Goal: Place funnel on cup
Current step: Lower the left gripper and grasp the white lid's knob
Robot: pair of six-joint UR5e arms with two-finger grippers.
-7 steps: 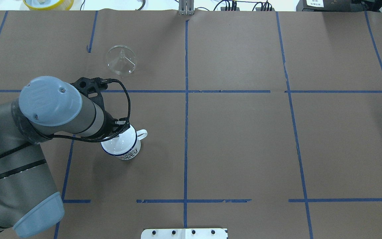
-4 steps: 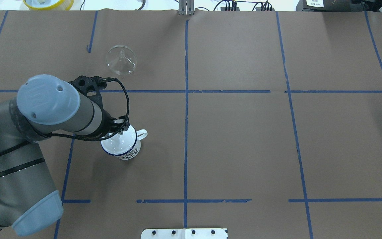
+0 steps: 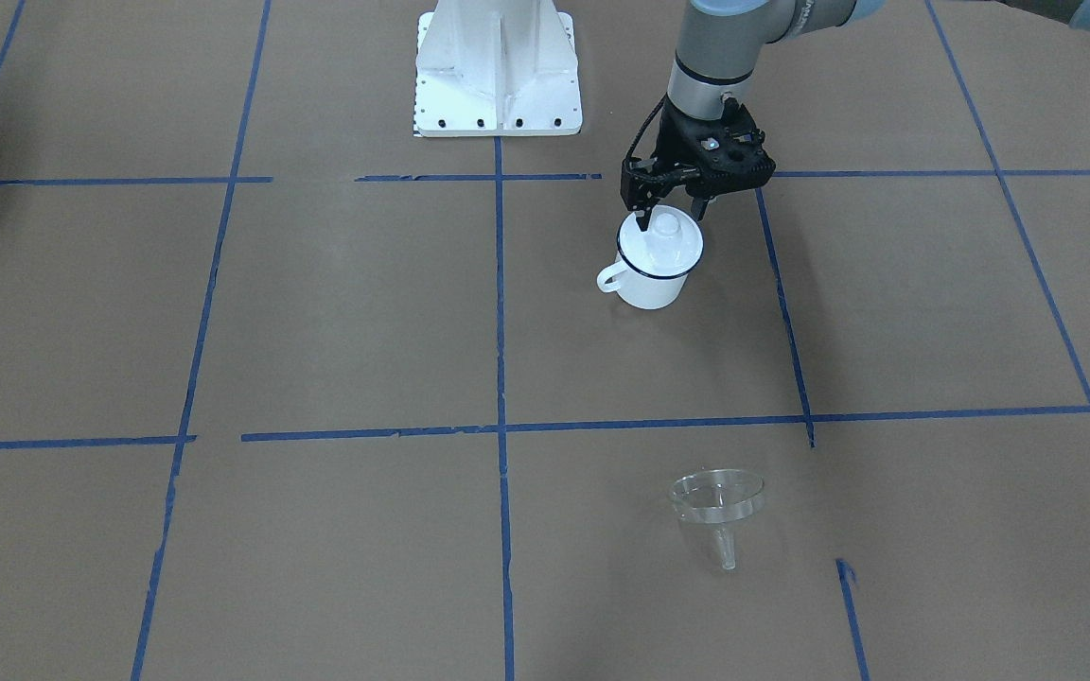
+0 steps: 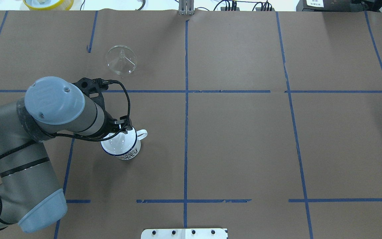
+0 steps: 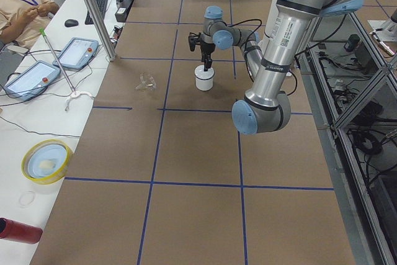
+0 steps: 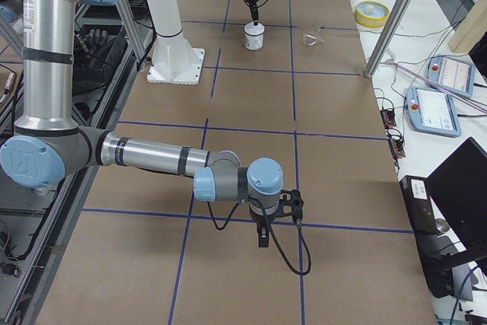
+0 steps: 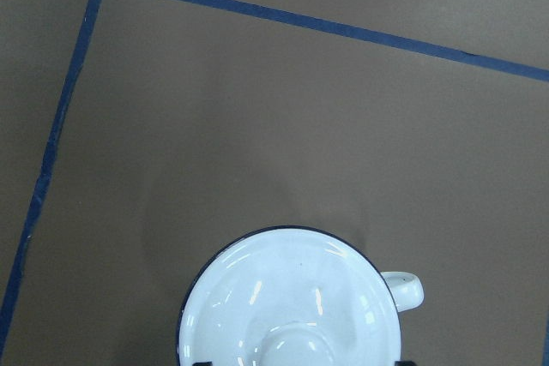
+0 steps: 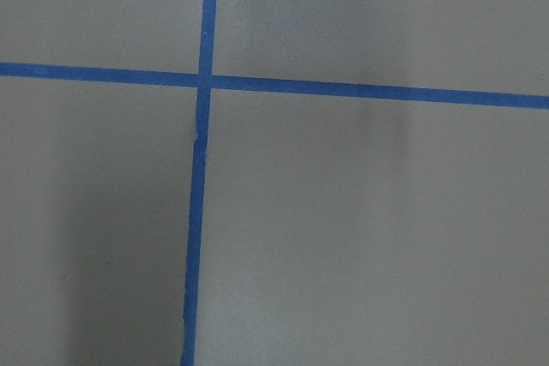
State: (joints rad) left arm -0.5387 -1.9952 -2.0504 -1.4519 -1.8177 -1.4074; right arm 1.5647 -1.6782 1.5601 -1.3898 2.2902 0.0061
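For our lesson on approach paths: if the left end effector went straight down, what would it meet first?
The white knobbed lid sitting on the cup; the left end effector hangs right over its knob, though the gap is unclear.

One funnel [image 4: 121, 60], one cup [image 3: 647, 287], one knobbed white lid [image 7: 292, 306].

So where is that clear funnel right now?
In the overhead view the funnel lies alone in the left half, past the blue tape line, beyond the cup and the left gripper.
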